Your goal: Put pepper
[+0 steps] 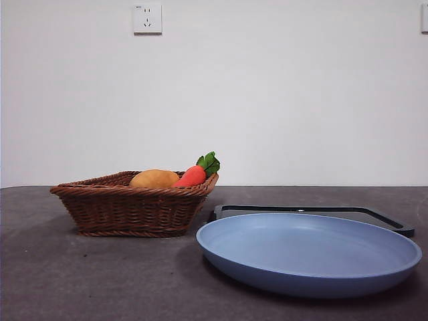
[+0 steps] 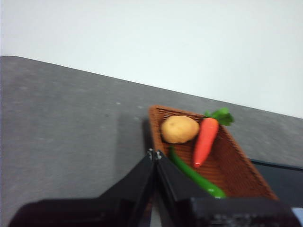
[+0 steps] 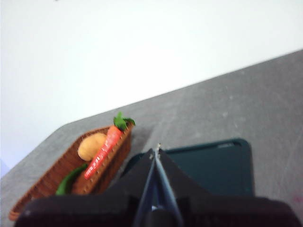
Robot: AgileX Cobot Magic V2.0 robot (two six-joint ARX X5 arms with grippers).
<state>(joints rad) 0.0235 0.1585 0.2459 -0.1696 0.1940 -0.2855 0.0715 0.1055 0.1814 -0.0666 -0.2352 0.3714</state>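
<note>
The green pepper point(image 2: 194, 176) lies in the brown wicker basket point(image 1: 114, 204), beside a tan potato point(image 2: 179, 129) and an orange carrot point(image 2: 206, 141). It also shows in the right wrist view point(image 3: 69, 179); in the front view the basket wall hides it. The blue plate point(image 1: 309, 251) sits on the table to the right of the basket. My left gripper point(image 2: 155, 154) is shut and empty, above the table near the basket's end. My right gripper point(image 3: 155, 151) is shut and empty, above a dark tray point(image 3: 213, 165). Neither arm shows in the front view.
A dark flat tray point(image 1: 388, 221) lies behind the blue plate. The potato point(image 1: 154, 178) and the carrot point(image 1: 195, 174) stick up over the basket rim. A wall with a socket point(image 1: 147, 18) stands behind the table.
</note>
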